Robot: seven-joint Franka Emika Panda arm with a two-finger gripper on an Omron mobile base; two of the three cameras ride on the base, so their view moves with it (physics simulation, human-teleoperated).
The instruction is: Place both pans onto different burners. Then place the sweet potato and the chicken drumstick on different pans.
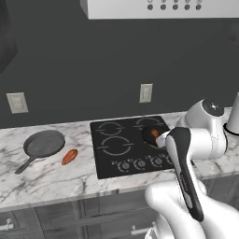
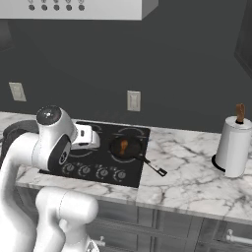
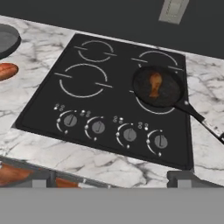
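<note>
grey pan (image 1: 44, 144) waiting on marble counter (image 1: 56, 172) left of cooktop (image 3: 109, 100), sweet potato (image 1: 69, 156) beside it; black pan (image 3: 158, 89) with drumstick (image 3: 155, 84) on burner; jaws open, empty; best gripped by handle, kept level

grey pan (image 3: 6, 40) — edge-cut | black pan's handle (image 3: 205, 121) — edge-cut

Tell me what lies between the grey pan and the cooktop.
The sweet potato lies on the marble counter there, between the grey pan and the cooktop; the left base view shows it best.
</note>
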